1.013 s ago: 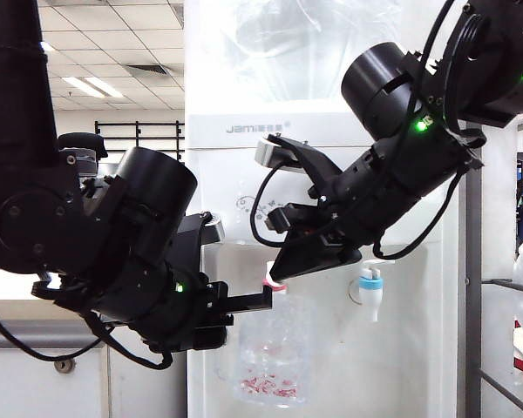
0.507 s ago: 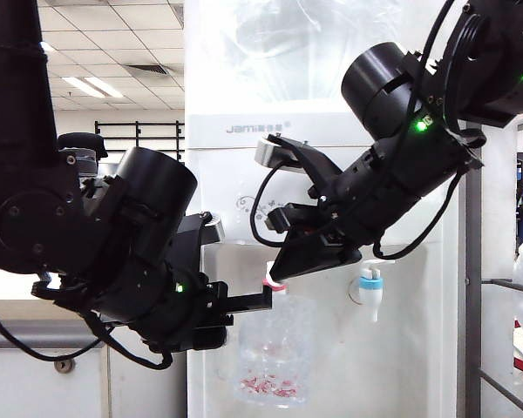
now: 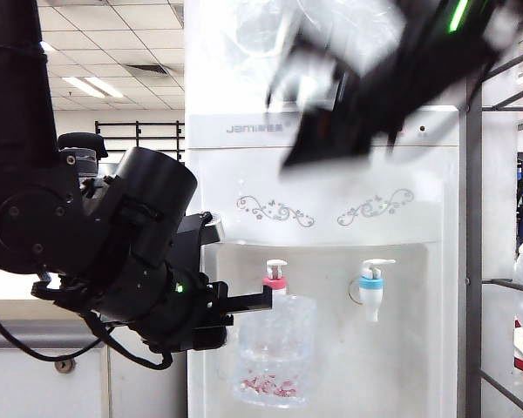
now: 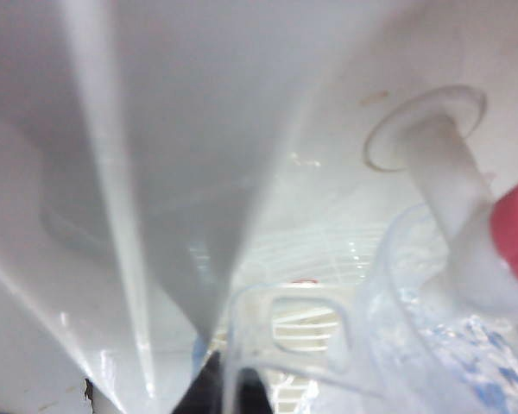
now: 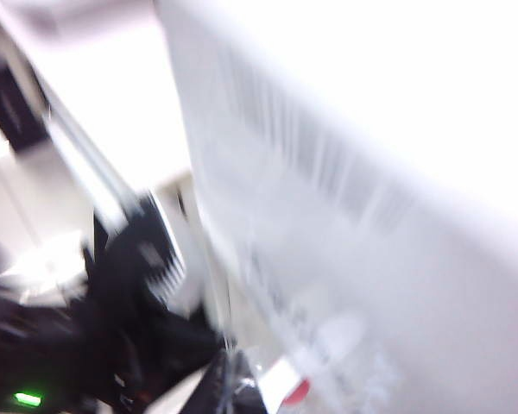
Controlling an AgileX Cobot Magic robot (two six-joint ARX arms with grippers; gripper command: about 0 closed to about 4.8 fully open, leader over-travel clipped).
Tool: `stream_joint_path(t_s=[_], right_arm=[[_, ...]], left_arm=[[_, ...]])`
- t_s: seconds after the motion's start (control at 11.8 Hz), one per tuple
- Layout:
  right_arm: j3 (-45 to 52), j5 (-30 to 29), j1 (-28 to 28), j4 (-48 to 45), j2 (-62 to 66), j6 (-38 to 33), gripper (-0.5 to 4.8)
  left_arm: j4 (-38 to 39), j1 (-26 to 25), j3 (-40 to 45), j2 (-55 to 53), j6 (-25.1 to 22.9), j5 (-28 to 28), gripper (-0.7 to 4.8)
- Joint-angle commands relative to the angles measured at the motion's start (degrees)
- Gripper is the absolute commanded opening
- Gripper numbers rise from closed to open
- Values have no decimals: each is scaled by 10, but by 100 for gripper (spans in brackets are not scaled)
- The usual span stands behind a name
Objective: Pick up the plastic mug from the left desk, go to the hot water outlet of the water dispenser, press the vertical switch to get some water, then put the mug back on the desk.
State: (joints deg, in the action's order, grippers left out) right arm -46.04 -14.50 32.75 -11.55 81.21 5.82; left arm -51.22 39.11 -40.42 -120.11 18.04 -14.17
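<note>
The clear dimpled plastic mug (image 3: 275, 348) is held by the clamped left gripper (image 3: 254, 301) under the red-collared white tap (image 3: 275, 277); the closed, empty right gripper (image 3: 331, 144) is blurred above, so water could be spilled by tilting.

plastic mug (image 3: 275, 348): clear dimpled plastic
water dispenser (image 3: 322, 209): smooth, glossy white plastic
left gripper (image 3: 263, 301): matt black

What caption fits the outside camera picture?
Left gripper holds the plastic mug under the hot water outlet; blurred right gripper above.
</note>
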Motion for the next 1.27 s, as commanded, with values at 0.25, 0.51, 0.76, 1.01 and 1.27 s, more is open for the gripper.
stream_joint_path(t_s=[0.25,0.51,0.76,1.01,1.27], right_arm=[[-1,38,0,168,-227,-9,-6],[-1,47,-20,235,-342,-9,-6],[-1,60,-59,297,-405,-6,-6],[-1,60,-91,319,-433,5,-6],[-1,54,-113,320,-435,5,-6]], left_arm=[[-26,1,-2,4,4,0,-5],[-33,1,-2,4,4,1,-6],[-28,1,-2,4,3,2,-6],[14,4,-2,4,3,40,-6],[46,9,6,4,-7,50,-6]])
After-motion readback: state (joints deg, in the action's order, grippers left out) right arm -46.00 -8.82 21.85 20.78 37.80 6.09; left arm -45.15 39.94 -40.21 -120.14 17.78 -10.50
